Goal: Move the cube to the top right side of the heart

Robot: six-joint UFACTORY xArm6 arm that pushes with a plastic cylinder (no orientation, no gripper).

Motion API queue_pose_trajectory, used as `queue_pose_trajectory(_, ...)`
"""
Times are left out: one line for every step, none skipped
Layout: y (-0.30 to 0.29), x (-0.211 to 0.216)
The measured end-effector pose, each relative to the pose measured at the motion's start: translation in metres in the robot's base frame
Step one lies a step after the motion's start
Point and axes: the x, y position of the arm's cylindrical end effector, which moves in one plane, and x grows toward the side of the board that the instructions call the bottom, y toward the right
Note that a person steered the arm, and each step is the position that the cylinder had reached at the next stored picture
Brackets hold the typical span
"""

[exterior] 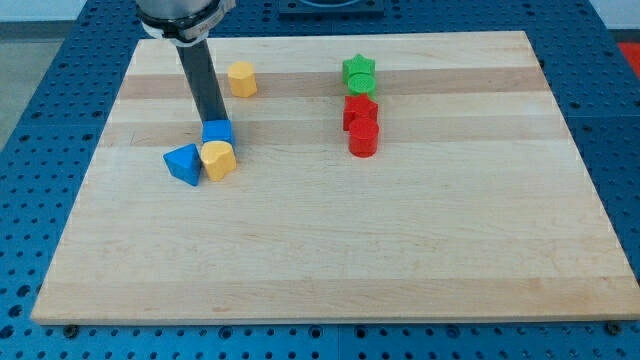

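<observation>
The blue cube (pixel 218 132) sits on the wooden board at the view's left, touching the top edge of the yellow heart (pixel 217 159). My tip (pixel 213 122) rests against the cube's upper left side, with the dark rod rising to the view's top left. A blue triangular block (pixel 183 163) lies just left of the heart, touching it.
A yellow hexagonal block (pixel 241 78) lies above and right of the cube. At centre right a green star (pixel 358 68) and a green cylinder (pixel 362 85) stand above a red star (pixel 360 109) and a red cylinder (pixel 362 139). The board's left edge (pixel 95 160) is nearby.
</observation>
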Motion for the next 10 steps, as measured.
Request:
queue_pose_trajectory(0.0,0.0)
queue_pose_trajectory(0.0,0.0)
queue_pose_trajectory(-0.01,0.0)
queue_pose_trajectory(-0.027,0.0)
queue_pose_trajectory(-0.044,0.005)
queue_pose_trajectory(-0.044,0.028)
queue_pose_trajectory(-0.036,0.029)
queue_pose_trajectory(-0.022,0.029)
queue_pose_trajectory(-0.001,0.029)
queue_pose_trajectory(0.01,0.029)
